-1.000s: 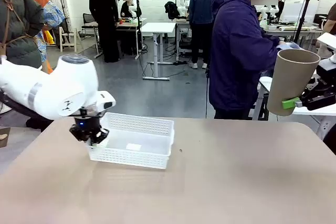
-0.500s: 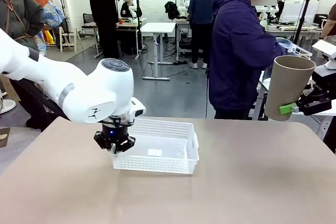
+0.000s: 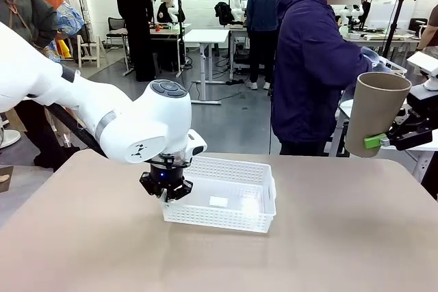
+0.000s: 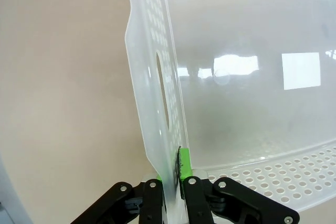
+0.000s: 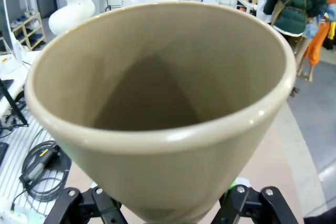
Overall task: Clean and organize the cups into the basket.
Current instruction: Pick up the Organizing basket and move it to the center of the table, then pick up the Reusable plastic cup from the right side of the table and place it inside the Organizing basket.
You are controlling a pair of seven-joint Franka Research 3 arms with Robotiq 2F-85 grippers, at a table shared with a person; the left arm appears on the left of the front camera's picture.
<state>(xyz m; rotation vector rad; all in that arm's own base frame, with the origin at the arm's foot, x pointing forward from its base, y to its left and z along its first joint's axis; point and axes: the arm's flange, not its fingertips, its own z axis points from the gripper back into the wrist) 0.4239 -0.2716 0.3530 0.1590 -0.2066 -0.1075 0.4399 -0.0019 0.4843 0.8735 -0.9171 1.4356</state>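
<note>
The white perforated basket (image 3: 226, 202) lies on the tan table, a little left of centre. My left gripper (image 3: 165, 189) is shut on the rim of its left short wall. In the left wrist view the green pads (image 4: 184, 163) pinch that wall of the basket (image 4: 157, 108) beside the handle cutout, and the inside holds nothing. At the far right, above and past the table's edge, a tan-brown cup (image 3: 373, 114) hangs upright with its mouth up. My right gripper (image 3: 380, 138) holds its lower body between the fingers. The bottom of the cup is out of sight.
A person in a dark blue jacket (image 3: 311, 66) stands at the far side of the table, right of centre. The tabletop (image 3: 321, 244) lies bare in front of and to the right of the basket. Other tables and people are farther back.
My left gripper has dragged the basket to the right across the table, from the left part toward the centre. The right gripper and its cup have barely moved.
</note>
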